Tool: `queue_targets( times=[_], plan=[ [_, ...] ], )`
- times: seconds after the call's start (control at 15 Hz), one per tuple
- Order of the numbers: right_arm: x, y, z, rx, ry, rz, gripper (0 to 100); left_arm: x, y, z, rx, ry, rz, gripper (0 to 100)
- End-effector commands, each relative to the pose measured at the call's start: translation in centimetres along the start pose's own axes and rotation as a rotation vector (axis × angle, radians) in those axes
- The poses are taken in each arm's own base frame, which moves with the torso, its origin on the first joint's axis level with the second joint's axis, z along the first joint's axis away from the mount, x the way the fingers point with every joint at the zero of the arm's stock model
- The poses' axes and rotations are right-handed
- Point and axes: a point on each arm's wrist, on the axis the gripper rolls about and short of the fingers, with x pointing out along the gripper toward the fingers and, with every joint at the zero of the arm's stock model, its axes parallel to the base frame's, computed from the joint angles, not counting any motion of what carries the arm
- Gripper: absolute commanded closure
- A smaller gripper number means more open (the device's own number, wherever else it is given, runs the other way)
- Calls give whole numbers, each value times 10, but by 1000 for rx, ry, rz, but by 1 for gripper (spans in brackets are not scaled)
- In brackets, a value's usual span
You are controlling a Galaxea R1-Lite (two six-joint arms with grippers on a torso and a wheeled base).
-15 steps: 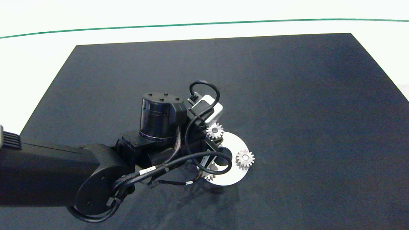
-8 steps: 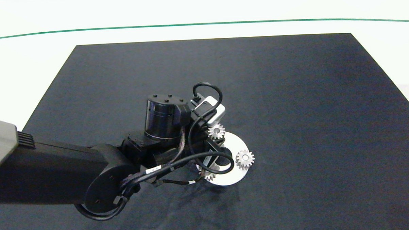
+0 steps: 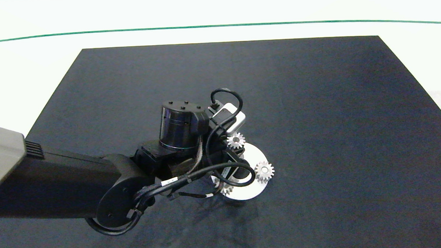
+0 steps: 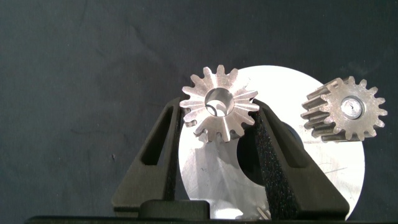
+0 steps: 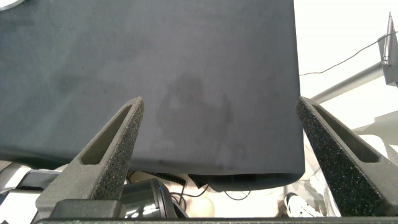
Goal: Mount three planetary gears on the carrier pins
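The left end effector (image 4: 219, 134), clamped on a planetary gear (image 4: 219, 112), has eased to the right over the white carrier disc (image 4: 329, 171), nearing its pin.

Dark mat (image 3: 315, 98) on a white table (image 3: 38, 64), with a thin green line (image 3: 217, 26).

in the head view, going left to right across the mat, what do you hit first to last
left arm's dark body → its round black wrist joint → gear at the disc's far edge → gear at the disc's right edge → bare black mat. The third gear and the white disc sit partly under the arm, so their place is unclear.
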Motion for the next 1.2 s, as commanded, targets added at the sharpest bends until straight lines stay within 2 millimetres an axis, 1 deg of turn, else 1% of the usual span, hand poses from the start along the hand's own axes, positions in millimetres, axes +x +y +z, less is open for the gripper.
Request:
queue_targets(
  times=[0.07,0.6,1.2],
  plan=[
    [0,0,0,-4,7,-1,0,0,3,1,0,-5,9,90],
    [0,0,-1,-4,9,1,0,-3,6,3,-3,-11,18,90],
    [0,0,-1,-4,9,1,0,-6,8,-1,-6,-1,23,90]
  ],
)
